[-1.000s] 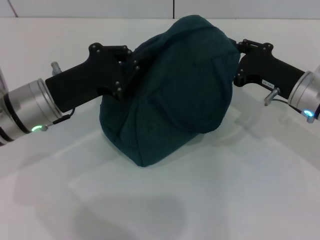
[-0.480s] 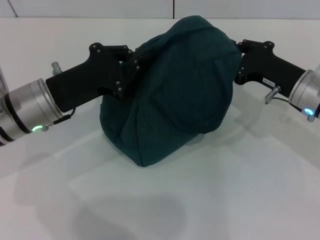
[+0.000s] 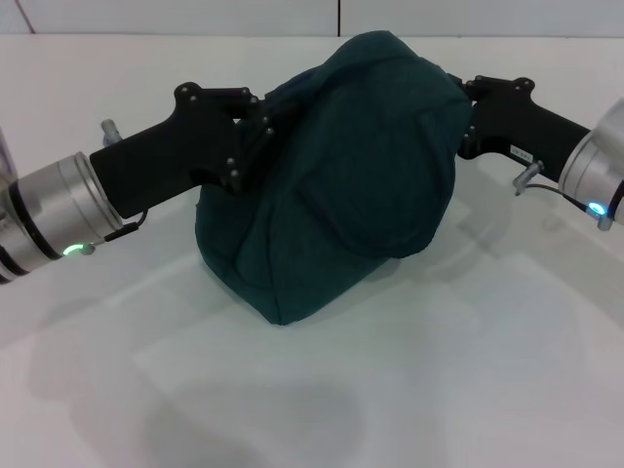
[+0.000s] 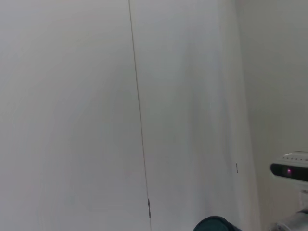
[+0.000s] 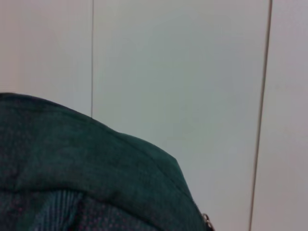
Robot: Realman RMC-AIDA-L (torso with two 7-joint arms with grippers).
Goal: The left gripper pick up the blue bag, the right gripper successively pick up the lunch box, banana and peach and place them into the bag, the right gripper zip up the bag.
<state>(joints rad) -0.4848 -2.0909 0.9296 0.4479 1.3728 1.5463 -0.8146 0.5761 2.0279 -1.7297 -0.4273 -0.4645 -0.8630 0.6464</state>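
Right hand point(image 3: 466, 97) crept a bit toward frame center since the earlier shot, pressed to the bag's upper right edge; can't tell its grip. Left hand point(image 3: 261, 122) is buried in the blue bag point(image 3: 331, 175) mid-frame on the tabletop point(image 3: 439, 370), grip hidden too. Looks like zipping; contents unseen.

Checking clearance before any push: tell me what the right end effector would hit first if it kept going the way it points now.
The bag. In the head view the right end effector points toward the robot's left and already sits against the bag's upper side, so it would press straight into the fabric. Its fingertips are hidden.
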